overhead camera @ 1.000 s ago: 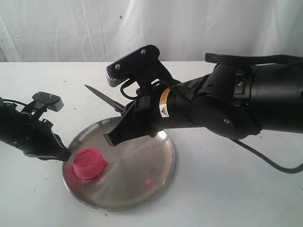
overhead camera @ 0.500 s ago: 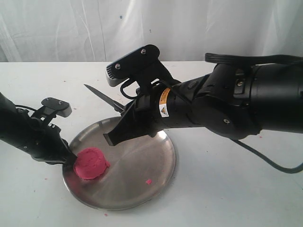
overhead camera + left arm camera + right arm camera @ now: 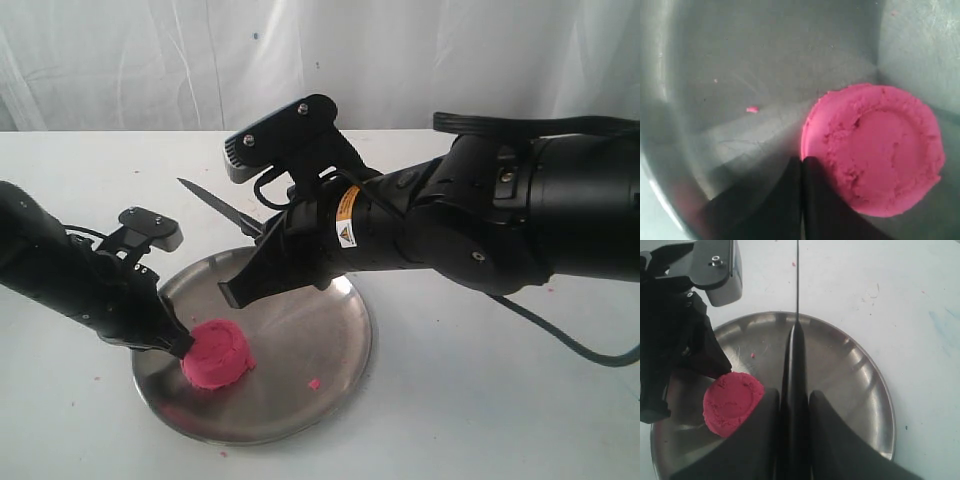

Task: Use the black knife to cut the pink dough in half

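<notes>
The fingers (image 3: 757, 440) of the right gripper (image 3: 794, 392) are clamped narrow on the handle of the black knife (image 3: 795, 355), whose tip reaches out past the far rim of the steel plate (image 3: 875, 405). The fingers (image 3: 785, 205) of the left gripper (image 3: 801, 162) are pressed together with nothing between them, their tips touching the side of the pink dough (image 3: 875, 150). The dough lies whole on the plate, a round puck with no groove (a few crumbs (image 3: 313, 383) lie apart). The blade hangs above the plate, beside the dough rather than over it. So the knife is in hand; lining up and the cut itself remain, as I judge it
</notes>
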You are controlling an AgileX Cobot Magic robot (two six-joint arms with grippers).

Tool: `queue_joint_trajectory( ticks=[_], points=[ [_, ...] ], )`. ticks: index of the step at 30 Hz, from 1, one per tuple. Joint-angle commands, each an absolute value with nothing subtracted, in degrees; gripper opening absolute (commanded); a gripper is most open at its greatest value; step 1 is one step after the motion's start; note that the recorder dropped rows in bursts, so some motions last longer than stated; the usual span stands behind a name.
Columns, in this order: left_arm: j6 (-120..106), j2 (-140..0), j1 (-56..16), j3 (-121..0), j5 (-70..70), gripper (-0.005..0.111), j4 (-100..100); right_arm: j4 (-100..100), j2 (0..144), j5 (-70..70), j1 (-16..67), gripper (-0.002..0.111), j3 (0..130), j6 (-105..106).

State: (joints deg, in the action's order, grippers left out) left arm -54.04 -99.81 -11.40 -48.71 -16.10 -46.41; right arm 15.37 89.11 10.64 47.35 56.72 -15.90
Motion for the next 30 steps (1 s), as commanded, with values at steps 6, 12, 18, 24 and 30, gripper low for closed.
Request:
queue_joint_trajectory(
  ticks=[6,12,18,24,30],
  points=[
    [-53.93,-99.12,-12.07,-48.76,-15.87,0.0,-48.66,15.61,88.54,9.94,46.91,0.0,56.55,-15.27],
    [-46.58,-94.46,-10.83,-48.76,-17.83,0.0,-37.74,15.61,88.54,10.18,46.91,0.0,56.55,-15.27],
    [-38.21,-93.6,-9.58,-48.76,-25.13,0.0,-29.49,15.49,88.54,9.71,46.91,0.0,56.55,-15.27],
    [-37.28,-94.46,-12.75,-48.76,-24.99,0.0,-30.19,15.49,88.54,9.55,46.91,0.0,56.55,-15.27],
    [-36.16,-97.32,-14.12,-48.76,-24.52,0.0,-30.8,15.49,88.54,9.34,46.91,0.0,56.55,-15.27]
  ],
)
